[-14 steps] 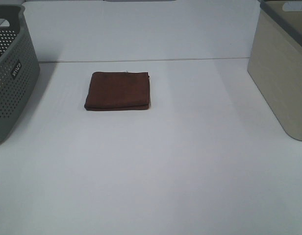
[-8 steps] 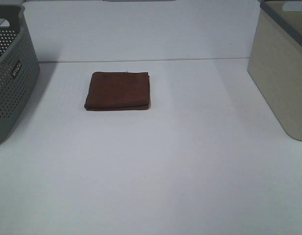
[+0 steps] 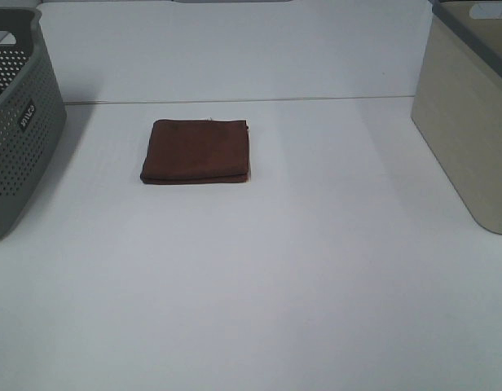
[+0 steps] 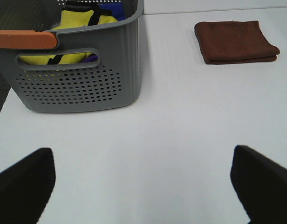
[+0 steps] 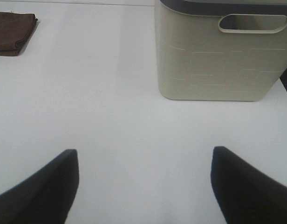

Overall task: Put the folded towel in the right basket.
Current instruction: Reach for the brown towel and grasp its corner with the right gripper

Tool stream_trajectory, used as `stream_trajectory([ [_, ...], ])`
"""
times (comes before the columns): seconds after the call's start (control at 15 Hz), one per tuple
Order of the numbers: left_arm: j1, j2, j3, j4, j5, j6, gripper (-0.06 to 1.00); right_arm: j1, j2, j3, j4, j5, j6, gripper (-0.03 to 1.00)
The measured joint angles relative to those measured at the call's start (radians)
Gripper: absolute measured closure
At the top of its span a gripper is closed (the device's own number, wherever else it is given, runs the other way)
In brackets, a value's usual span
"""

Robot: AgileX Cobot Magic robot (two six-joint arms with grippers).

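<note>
Illegible label on grey basket

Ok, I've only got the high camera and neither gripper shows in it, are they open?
Observer: Yes. The wrist views show the left gripper and the right gripper both open, with nothing between their fingers.
Operator: And is the grey basket on the left empty?
Observer: No. The left wrist view looks into the grey basket, and yellow items lie inside with something blue behind them.
</note>
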State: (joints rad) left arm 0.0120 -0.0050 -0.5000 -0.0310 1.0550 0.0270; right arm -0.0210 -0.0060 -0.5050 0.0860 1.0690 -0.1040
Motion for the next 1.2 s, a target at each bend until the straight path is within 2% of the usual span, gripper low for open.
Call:
stream_trajectory([
  [1.2, 0.0, 0.0, 0.0, 0.0, 0.0, 0.0, -0.03, 0.0, 0.0, 0.0, 0.0, 0.0, 0.0, 0.22],
])
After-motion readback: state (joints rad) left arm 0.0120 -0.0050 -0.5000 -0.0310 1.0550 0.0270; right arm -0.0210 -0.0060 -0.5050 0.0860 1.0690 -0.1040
